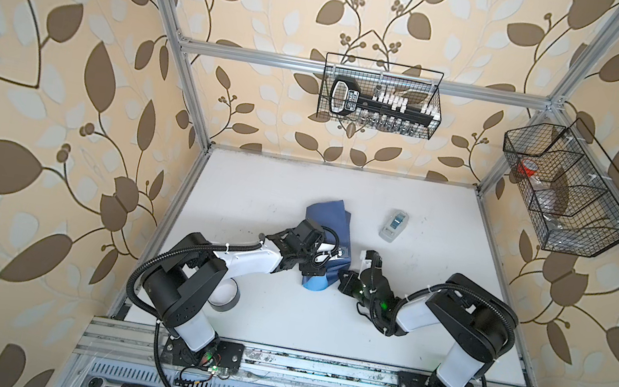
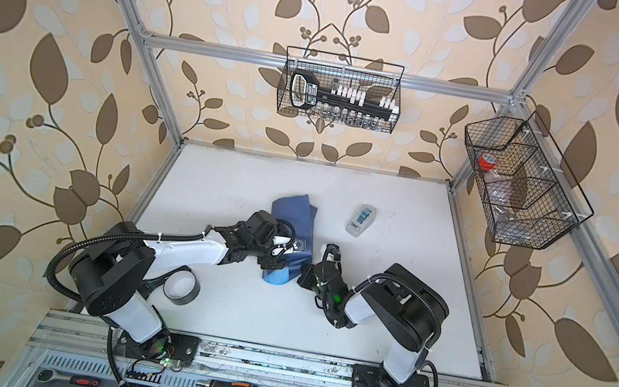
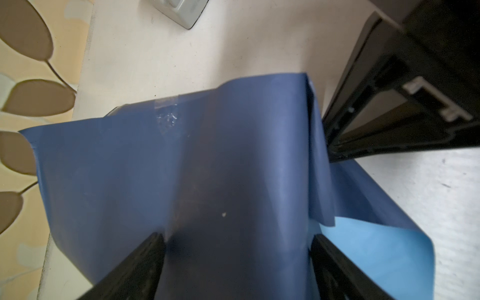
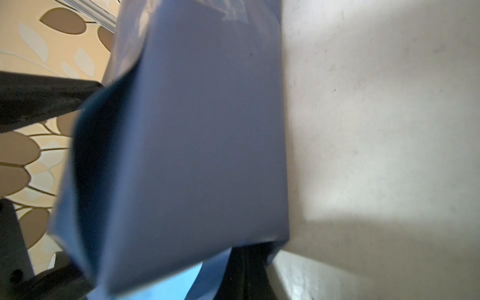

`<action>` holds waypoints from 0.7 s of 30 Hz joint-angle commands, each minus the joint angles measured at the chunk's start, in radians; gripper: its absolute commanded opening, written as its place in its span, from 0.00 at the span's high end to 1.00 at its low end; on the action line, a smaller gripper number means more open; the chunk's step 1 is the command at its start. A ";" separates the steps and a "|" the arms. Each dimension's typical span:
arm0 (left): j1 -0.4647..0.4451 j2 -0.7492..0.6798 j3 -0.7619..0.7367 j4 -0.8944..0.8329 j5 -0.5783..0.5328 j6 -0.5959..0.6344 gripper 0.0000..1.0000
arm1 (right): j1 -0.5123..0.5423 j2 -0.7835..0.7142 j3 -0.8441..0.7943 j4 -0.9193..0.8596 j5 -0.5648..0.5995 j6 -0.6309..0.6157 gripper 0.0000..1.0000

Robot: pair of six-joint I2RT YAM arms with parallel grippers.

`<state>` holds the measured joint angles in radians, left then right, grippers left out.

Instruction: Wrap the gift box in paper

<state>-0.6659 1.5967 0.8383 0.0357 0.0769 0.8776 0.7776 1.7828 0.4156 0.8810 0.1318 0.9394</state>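
The left jaws stood wide apart astride the paper [image 3: 207,155], with one of their black fingers [image 3: 135,267] on each side of it. The sheet lay folded into a boxy parcel on the white desk [image 1: 280,181], its darker blue face outward. From between those jaws it ran ahead past their tips. A strip of clear tape [image 3: 166,117] sat on the fold out in front of them. Beside one finger a loose flap turned up and showed the lighter blue face. The gift box was not visible anywhere; only the wrapped shape showed, in both top views [image 1: 327,216] [image 2: 292,211].

The right jaws were together, close against the side of the parcel that faced away from the left jaws. From the right wrist the paper [image 4: 194,130] filled the space just ahead of them. Whether its edge was caught between them could not be made out.

A small grey tape dispenser [image 1: 394,225] lay on the desk beyond the right jaws, well apart from both pairs.
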 commanded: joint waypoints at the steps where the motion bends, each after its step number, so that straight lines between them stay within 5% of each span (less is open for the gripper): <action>1: -0.010 -0.012 0.005 -0.068 0.053 0.005 0.10 | 0.003 0.035 -0.029 -0.013 0.030 0.022 1.00; 13: -0.030 -0.037 0.016 -0.027 0.116 -0.056 0.01 | 0.004 0.047 -0.038 0.002 0.028 0.022 1.00; 21: -0.059 0.030 0.032 0.040 0.019 -0.063 0.01 | 0.002 0.044 -0.044 0.010 0.026 0.022 1.00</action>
<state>-0.7097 1.5993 0.8387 0.0483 0.1242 0.8192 0.7788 1.7969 0.4000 0.9283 0.1352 0.9470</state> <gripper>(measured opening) 0.990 0.047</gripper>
